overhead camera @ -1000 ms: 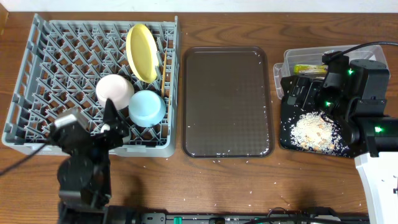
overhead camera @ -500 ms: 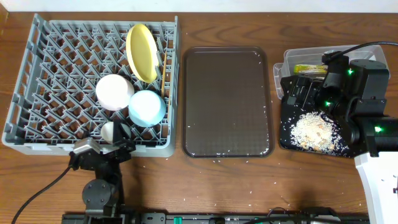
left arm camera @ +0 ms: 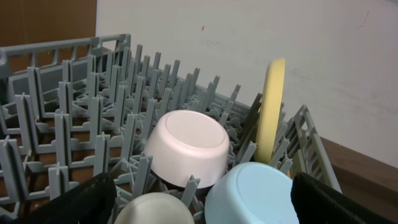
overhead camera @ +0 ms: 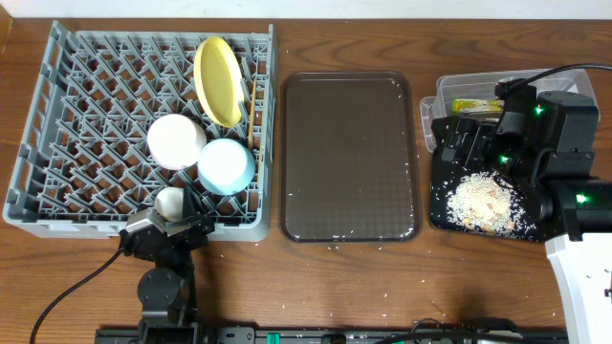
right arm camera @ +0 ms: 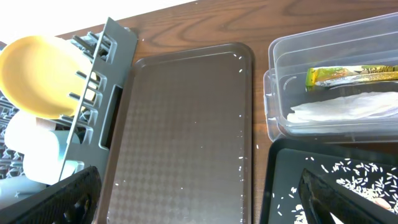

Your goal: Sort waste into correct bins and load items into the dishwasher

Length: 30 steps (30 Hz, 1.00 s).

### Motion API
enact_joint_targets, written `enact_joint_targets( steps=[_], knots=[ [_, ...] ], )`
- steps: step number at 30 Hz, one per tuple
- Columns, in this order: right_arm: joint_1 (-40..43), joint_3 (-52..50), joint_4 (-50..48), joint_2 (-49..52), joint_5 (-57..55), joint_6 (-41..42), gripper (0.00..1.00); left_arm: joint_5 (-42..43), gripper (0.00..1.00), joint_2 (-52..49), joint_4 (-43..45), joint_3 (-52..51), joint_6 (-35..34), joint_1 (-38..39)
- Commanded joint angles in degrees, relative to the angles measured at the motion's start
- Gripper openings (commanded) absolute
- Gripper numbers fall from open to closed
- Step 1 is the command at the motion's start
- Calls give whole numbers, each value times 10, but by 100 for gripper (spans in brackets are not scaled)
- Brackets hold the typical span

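Observation:
The grey dish rack (overhead camera: 96,96) holds the upright yellow plate (overhead camera: 218,78), the upturned white bowl (overhead camera: 176,140), the upturned light blue bowl (overhead camera: 227,165), the small white cup (overhead camera: 171,201) and the chopsticks (overhead camera: 251,113). My left gripper (overhead camera: 170,232) is open and empty at the rack's front edge, just in front of the cup (left arm camera: 154,210). The clear tub (overhead camera: 427,105) holds the wrapper (right arm camera: 348,74) and the napkin (right arm camera: 348,109). The black tray (overhead camera: 442,205) holds rice crumbs (overhead camera: 483,201). My right gripper (overhead camera: 457,145) is open and empty above the black tray's far end.
The dark brown serving tray (overhead camera: 349,158) lies between the rack and the bins, with a few crumbs on it. Loose crumbs are scattered on the wooden table near its front edge (overhead camera: 382,287). A wall stands behind the rack in the left wrist view.
My left arm has come down at the rack's front edge, leaving the white cup in the rack's front row. The right arm has not moved.

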State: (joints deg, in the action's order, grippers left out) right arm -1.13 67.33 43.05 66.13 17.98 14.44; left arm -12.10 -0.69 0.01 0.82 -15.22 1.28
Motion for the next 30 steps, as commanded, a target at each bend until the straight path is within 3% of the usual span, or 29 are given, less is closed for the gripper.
enact_joint_targets(
  steps=[1,10,14,18,23,30],
  knots=[
    [6,3,1,-1,-2,1,99,-3,91,-5,-30,-6,-1,-2],
    [4,3,23,-13,-6,1,99,-3,91,-7,-30,-6,-1,-2],
    [3,-15,34,-103,-104,-58,99,-3,91,-7,-30,-6,-1,-2],
    [8,-140,-35,-256,-120,-164,99,-3,91,-7,-30,-6,-1,-2],
    [13,-275,-49,-402,-122,-165,99,-3,91,-7,-30,-6,-1,-2],
    [13,-504,-243,-604,-120,-167,99,-3,91,-7,-30,-6,-1,-2]
  ],
)
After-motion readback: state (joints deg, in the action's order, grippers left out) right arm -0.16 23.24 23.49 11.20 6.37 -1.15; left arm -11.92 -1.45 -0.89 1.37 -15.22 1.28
